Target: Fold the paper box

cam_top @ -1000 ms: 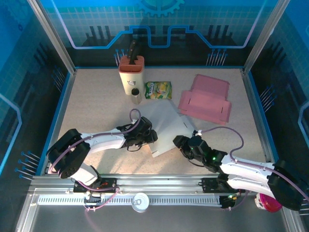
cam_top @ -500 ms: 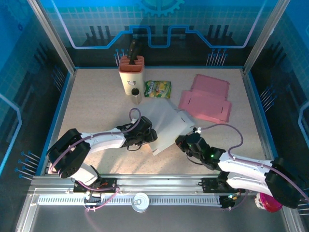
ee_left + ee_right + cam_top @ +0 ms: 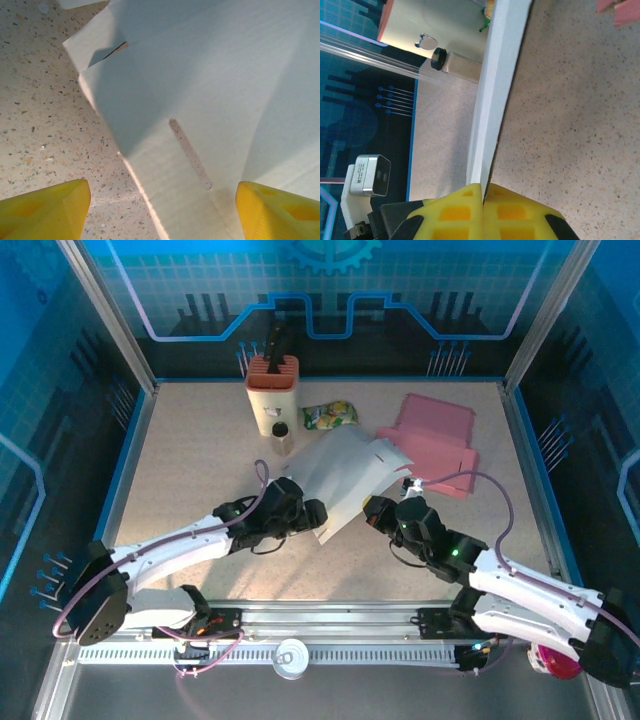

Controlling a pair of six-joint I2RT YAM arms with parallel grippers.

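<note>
Both of your grippers are at the near edge of the white paper box [image 3: 345, 475], which lies mid-table as a partly unfolded sheet. Your left gripper [image 3: 312, 516] is at its near-left corner. In the left wrist view the left gripper [image 3: 162, 215] has its yellow fingers [image 3: 45, 210] spread wide, one on each side of the frame. The paper box [image 3: 200, 90], with its slot and creases, runs between them and touches neither. Your right gripper [image 3: 373, 510] is at the near-right edge. In the right wrist view the right gripper [image 3: 483, 200] has its fingers pressed together, pinching the thin edge of the paper box [image 3: 500, 65], which shows edge-on running away from them over the speckled table [image 3: 560, 100].

Just beyond the sheet on the right, a flattened pink cardboard blank [image 3: 437, 443] lies partly under its far corner. Farther back, a green snack packet [image 3: 330, 415] touches the sheet's far edge. A small dark-capped bottle [image 3: 281, 436] stands just left of the packet, and the knife block [image 3: 272, 390] stands behind the bottle, near the back wall.
</note>
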